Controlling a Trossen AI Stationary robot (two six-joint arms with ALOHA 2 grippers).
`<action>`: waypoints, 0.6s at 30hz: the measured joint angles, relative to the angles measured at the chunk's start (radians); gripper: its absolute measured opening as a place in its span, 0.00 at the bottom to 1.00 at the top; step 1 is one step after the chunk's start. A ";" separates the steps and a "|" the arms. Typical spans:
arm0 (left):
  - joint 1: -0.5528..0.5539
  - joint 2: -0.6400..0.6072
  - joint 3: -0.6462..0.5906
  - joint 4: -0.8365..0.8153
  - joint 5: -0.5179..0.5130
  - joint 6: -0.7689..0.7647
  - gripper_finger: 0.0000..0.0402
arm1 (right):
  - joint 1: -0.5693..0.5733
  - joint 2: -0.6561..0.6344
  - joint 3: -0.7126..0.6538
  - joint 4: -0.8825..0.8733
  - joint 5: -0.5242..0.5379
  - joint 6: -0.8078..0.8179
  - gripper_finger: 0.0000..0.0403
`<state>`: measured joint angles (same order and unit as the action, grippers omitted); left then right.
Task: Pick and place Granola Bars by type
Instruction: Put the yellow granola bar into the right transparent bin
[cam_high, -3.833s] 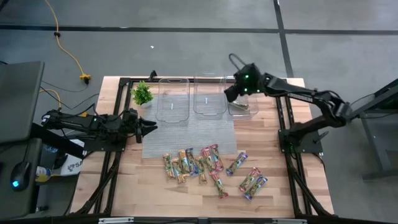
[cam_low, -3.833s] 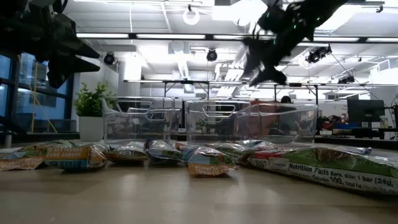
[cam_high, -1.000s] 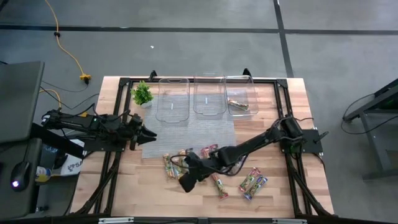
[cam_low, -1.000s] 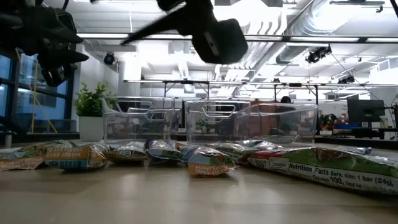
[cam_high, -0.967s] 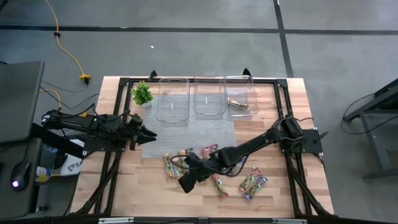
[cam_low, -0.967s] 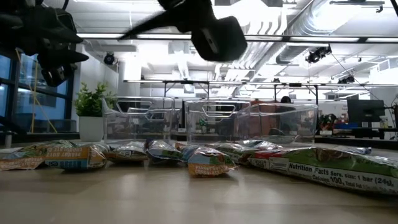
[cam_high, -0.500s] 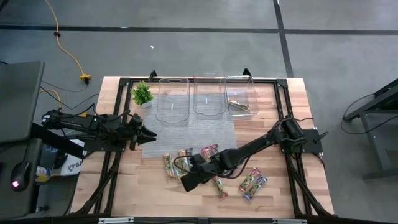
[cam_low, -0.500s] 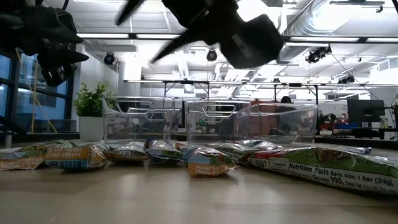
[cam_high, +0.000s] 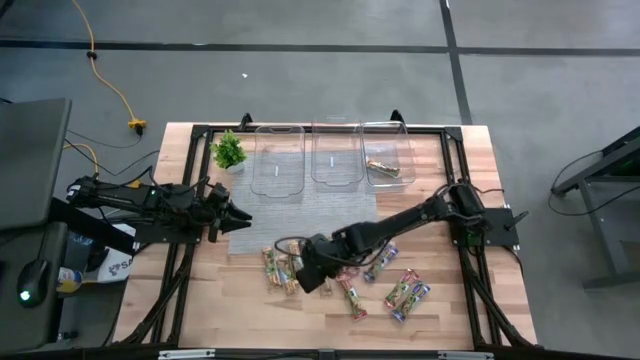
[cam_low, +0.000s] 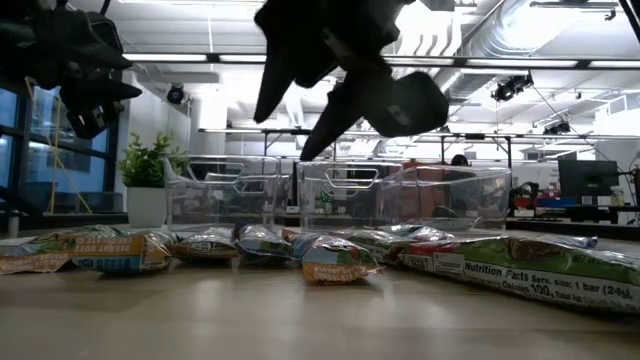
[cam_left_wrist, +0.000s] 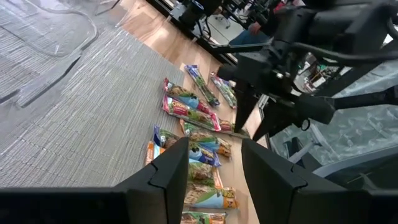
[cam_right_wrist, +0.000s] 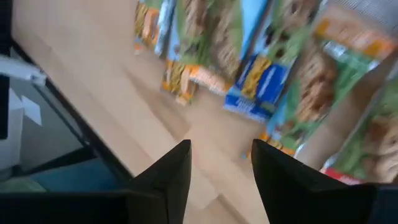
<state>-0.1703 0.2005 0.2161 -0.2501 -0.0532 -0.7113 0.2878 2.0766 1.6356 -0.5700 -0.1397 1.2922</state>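
Observation:
Several granola bars lie flat on the wood near the table's front: a cluster (cam_high: 300, 262), one bar (cam_high: 380, 262) to its right and two (cam_high: 408, 295) nearer the front right. One bar (cam_high: 384, 168) lies in the right clear tub. My right gripper (cam_high: 297, 274) hovers open over the cluster's middle, fingers pointing down (cam_low: 300, 115), touching nothing; its wrist view (cam_right_wrist: 221, 152) shows the green and blue wrappers (cam_right_wrist: 261, 56) below. My left gripper (cam_high: 243, 212) waits open (cam_left_wrist: 214, 146) at the mat's left edge.
Three clear tubs (cam_high: 277, 160) (cam_high: 335, 155) (cam_high: 392, 150) stand in a row at the far edge, partly on a grey mat (cam_high: 300, 215). A small green plant (cam_high: 229, 152) stands at the far left. Bare wood (cam_low: 300, 320) lies in front of the bars.
My right gripper has gone toward the table's front, over the bar cluster, and has tipped its fingers from pointing sideways to pointing down. It stays open. The bars lie as before.

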 joint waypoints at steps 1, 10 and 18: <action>0.000 0.000 0.000 0.000 0.000 0.000 0.35 | -0.006 0.000 0.000 -0.006 0.002 -0.003 0.38; 0.000 0.000 0.000 0.000 0.001 0.000 0.35 | -0.016 0.005 -0.040 -0.043 -0.037 0.025 0.51; 0.000 0.000 0.000 -0.017 0.002 0.000 0.35 | 0.017 0.005 -0.087 0.006 -0.050 0.122 0.55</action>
<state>-0.1703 0.2005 0.2161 -0.2675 -0.0517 -0.7113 0.3050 2.0819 1.5488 -0.5640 -0.1895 1.4146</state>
